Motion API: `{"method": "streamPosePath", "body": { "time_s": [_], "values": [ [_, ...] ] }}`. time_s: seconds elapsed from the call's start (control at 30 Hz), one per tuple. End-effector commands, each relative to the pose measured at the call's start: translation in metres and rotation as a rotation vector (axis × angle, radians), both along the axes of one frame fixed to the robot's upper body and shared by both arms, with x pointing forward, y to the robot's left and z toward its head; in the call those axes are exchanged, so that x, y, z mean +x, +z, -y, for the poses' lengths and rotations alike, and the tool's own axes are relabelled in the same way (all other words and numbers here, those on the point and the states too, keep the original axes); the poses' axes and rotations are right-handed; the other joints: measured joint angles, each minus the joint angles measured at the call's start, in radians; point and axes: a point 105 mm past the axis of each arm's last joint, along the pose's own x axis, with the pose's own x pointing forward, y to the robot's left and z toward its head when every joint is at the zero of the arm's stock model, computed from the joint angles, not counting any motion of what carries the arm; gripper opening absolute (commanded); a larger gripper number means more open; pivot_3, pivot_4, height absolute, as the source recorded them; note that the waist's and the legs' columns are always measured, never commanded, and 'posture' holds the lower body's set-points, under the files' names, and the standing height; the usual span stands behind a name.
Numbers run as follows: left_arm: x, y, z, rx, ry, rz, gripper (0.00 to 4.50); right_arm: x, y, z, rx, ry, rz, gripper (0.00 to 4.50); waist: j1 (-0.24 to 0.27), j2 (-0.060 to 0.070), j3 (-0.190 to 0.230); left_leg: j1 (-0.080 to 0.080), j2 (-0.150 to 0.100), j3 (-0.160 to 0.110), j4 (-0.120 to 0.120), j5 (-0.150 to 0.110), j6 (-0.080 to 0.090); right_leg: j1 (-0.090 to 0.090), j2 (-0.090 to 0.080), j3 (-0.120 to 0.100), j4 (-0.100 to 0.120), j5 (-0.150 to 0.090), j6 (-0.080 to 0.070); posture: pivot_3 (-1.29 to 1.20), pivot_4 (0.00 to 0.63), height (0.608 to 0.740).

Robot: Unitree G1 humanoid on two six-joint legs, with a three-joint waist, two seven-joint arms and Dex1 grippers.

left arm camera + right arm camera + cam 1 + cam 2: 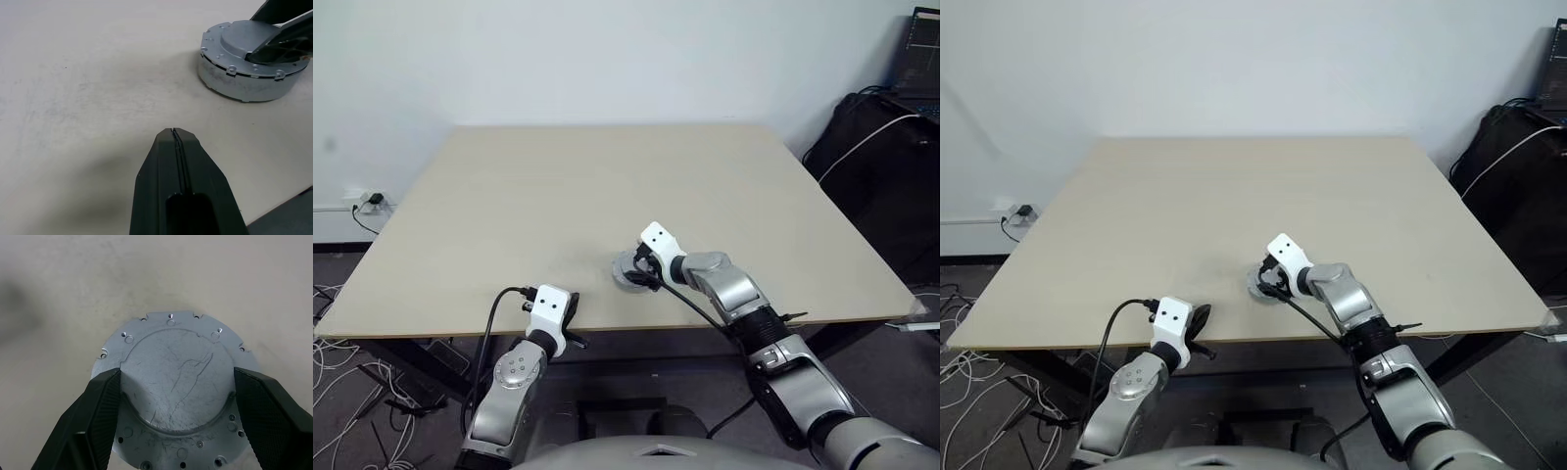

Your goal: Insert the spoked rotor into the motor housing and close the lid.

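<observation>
Silver arms, white wrist blocks, black cables, ribbed black jaws

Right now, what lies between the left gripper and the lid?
Nothing: the left wrist view shows bare table between the shut left gripper and the lid.

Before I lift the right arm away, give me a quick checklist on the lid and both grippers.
1. Lid on the motor housing, plain raised face up: ok.
2. Lid flush all round: cannot tell; the far edge is hidden.
3. Right gripper fingers straddle the lid's raised middle, set wide: ok.
4. Left gripper shut, apart from the housing: ok.
5. Spoked rotor inside: cannot tell, it's covered.
</observation>
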Motion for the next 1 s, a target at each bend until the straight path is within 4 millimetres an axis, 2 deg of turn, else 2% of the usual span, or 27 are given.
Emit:
{"method": "streamPosePath", "body": {
  "time_s": [0.03, 0.23, 0.57, 0.77, 0.83, 1.0],
  "values": [
    [0.005, 0.015, 0.002, -0.003, -0.008, 0.055, 0.00, -0.011, -0.028, 0.020, -0.112, -0.037, -0.103, 3.21, 0.001, 0.000, 0.000, 0.000, 0.000, 0.000, 0.000, 0.000, 0.000, 0.000, -0.004, -0.006, 0.000, 0.000, 0.000, 0.00, 0.000, 0.740],
    [0.005, 0.015, 0.002, -0.003, -0.006, 0.055, 0.00, -0.020, -0.024, 0.014, -0.092, 0.084, -0.092, 3.21, 0.006, 0.000, 0.000, -0.001, -0.001, 0.000, 0.000, 0.000, 0.000, 0.001, -0.008, -0.016, 0.000, 0.001, 0.001, 0.00, 0.000, 0.740],
    [0.008, 0.018, 0.002, -0.003, -0.008, 0.069, 0.00, -0.015, -0.024, 0.018, -0.099, 0.035, -0.071, 3.21, 0.004, 0.000, 0.000, -0.002, -0.001, 0.000, -0.002, -0.002, 0.001, 0.002, -0.006, -0.017, -0.007, 0.000, 0.003, 0.00, 0.000, 0.740],
    [0.033, 0.036, 0.001, -0.036, 0.039, 0.116, 0.00, -0.015, -0.026, 0.016, -0.094, 0.013, -0.073, 3.21, 0.004, -0.001, 0.000, -0.002, -0.001, 0.000, -0.001, -0.002, 0.001, 0.002, -0.008, -0.020, -0.007, 0.003, 0.004, 0.00, 0.000, 0.740],
    [0.053, 0.042, 0.001, -0.087, 0.065, 0.084, 0.00, -0.015, -0.026, 0.015, -0.088, 0.008, -0.073, 3.21, 0.004, -0.001, 0.000, -0.001, 0.000, -0.001, -0.001, -0.002, 0.001, 0.003, -0.008, -0.022, -0.007, 0.004, 0.004, 0.00, 0.000, 0.740],
    [0.079, 0.042, 0.009, -0.139, 0.034, -0.034, 0.00, -0.016, -0.026, 0.013, -0.080, 0.006, -0.073, 3.21, 0.002, 0.000, -0.001, -0.001, 0.000, -0.003, 0.001, -0.002, 0.001, 0.005, -0.006, -0.024, -0.008, 0.005, 0.004, 0.00, 0.000, 0.740]
  ]
}}
